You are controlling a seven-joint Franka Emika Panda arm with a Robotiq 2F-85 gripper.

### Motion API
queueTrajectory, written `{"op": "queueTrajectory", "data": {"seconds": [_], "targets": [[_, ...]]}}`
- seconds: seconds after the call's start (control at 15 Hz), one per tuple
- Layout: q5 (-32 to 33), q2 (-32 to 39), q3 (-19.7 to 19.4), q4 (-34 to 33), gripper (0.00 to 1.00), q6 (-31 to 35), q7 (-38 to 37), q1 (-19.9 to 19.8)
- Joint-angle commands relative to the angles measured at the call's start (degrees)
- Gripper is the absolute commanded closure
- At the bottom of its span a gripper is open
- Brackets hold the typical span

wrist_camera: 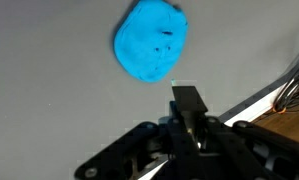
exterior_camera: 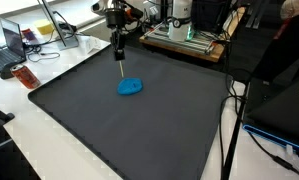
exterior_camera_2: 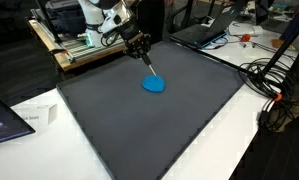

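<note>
The arm [exterior_camera: 113,14] reaches downward from above, its claw [exterior_camera: 118,42] pointing down with the jaws closed.

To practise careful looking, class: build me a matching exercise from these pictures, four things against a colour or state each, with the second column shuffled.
Things:
1 lump
2 mat
3 end effector
4 stick

Descriptions:
a shut
b dark grey
c bright blue
d thin, pointing down at the lump

Pairs: 1-c; 2-b; 3-a; 4-d

A dark grey mat [exterior_camera: 139,125] covers the white table [exterior_camera: 29,135], bearing 1 blue blob [exterior_camera: 130,87].
</note>
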State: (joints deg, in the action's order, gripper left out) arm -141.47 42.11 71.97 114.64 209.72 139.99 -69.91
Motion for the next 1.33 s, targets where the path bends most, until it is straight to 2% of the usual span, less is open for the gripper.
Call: {"op": "queueTrajectory", "data": {"seconds": [0.0,0.53,0.6,0.87,1.27], "targets": [[4.0,-4.0,2.8,6.1,0.97,-5.4,-2.5,-3.7],[14.0,-15.0,4.0,14.6,0.97,-13.7,-14.7,-4.3],[10.4,-17.8,2.9,14.7,0.97,-14.5,-12.1,-3.5],[9.0,-26.2,2.8,16.9,0.97,-15.4,-15.2,-1.9],[7.7,-35.6,2.2,18.9,0.97,-13.5,-20.1,4.4]]}}
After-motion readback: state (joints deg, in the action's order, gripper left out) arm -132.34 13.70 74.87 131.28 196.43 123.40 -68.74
